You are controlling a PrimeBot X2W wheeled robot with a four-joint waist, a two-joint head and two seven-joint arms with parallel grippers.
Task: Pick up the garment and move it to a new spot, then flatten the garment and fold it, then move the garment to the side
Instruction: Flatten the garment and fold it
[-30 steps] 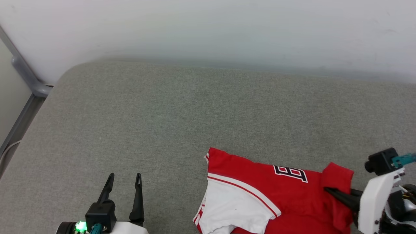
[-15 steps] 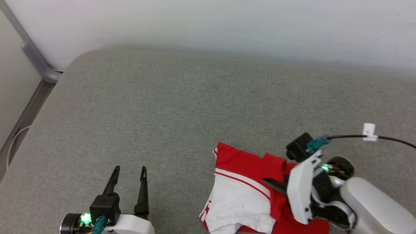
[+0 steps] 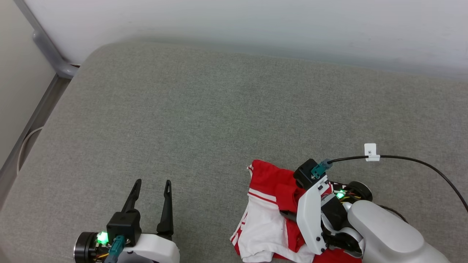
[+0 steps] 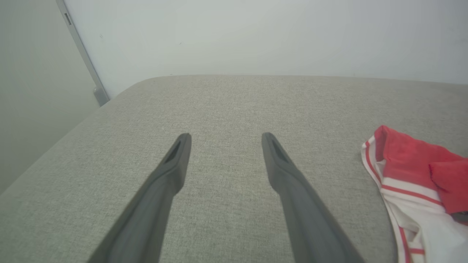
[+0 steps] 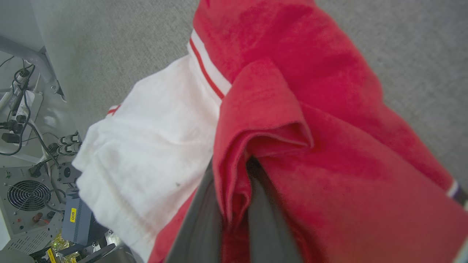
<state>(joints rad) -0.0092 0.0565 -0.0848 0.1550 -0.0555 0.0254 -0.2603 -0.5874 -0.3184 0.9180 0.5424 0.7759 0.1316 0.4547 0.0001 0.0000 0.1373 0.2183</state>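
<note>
Leftward swung the right gripper (image 3: 287,214), pinching the evidently soft, light garment (image 3: 265,177) by a doubled red edge; left gripper (image 3: 153,181) hung spread.

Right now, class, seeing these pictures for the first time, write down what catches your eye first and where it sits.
The red-and-white jersey T-shirt jumps out, bunched at the near right of the grey upholstered surface. The right gripper is shut on a fold of its red cloth. The left gripper stands open at the near left, apart from the shirt.
</note>
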